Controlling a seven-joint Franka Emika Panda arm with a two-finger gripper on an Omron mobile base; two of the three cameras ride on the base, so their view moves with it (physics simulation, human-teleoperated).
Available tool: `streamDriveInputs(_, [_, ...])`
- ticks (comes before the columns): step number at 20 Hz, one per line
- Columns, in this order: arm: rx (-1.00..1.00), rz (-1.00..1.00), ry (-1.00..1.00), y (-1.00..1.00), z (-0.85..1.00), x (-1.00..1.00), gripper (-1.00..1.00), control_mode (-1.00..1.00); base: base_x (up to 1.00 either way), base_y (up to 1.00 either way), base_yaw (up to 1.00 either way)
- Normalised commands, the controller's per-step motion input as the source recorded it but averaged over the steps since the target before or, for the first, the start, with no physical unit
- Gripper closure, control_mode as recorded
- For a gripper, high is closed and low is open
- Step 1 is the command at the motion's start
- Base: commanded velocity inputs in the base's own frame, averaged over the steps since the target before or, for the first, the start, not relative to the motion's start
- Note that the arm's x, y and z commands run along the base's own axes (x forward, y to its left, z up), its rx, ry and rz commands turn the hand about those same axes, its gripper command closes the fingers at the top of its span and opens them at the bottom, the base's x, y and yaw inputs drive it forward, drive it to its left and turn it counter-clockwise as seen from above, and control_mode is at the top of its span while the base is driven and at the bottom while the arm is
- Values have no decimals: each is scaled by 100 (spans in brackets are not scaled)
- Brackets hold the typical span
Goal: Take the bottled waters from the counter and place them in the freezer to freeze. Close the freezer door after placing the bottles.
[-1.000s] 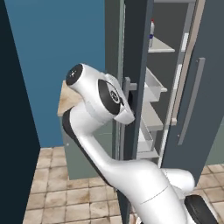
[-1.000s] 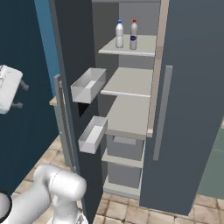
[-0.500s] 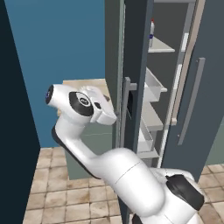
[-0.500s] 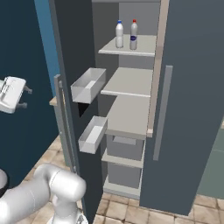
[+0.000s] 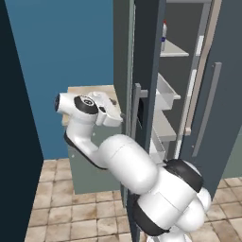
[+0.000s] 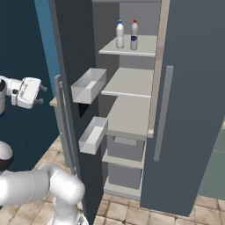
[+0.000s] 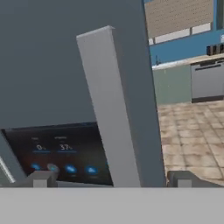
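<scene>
The display panel (image 7: 61,157) on the freezer door (image 7: 52,65) reads 0 and 37. My gripper (image 7: 111,179) hangs spread wide, empty, before the door's bar handle (image 7: 118,113). Both bottled waters (image 6: 126,35) stand on the freezer (image 6: 132,110)'s top shelf.

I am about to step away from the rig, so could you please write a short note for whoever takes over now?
Pincer: open, empty, by the freezer door, its handle still ahead of the fingertips.
Bottled waters: both upright on the freezer's top shelf, side by side.
Done: bottles placed.
Left: swing the door shut; it stands wide open.
</scene>
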Motion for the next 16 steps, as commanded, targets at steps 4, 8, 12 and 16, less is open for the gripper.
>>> streamDriveInputs(4, [-2,-6,0,-1,-10,74,-100,-100,0,0,0])
streamDriveInputs(8, [0,-4,0,-20,0,52,-100,-100,0,0,0])
streamDriveInputs(12, [0,2,0,-36,0,17,-100,-100,0,0,0])
streamDriveInputs(16, [0,12,-7,-66,0,-18,-100,-100,0,0,0])
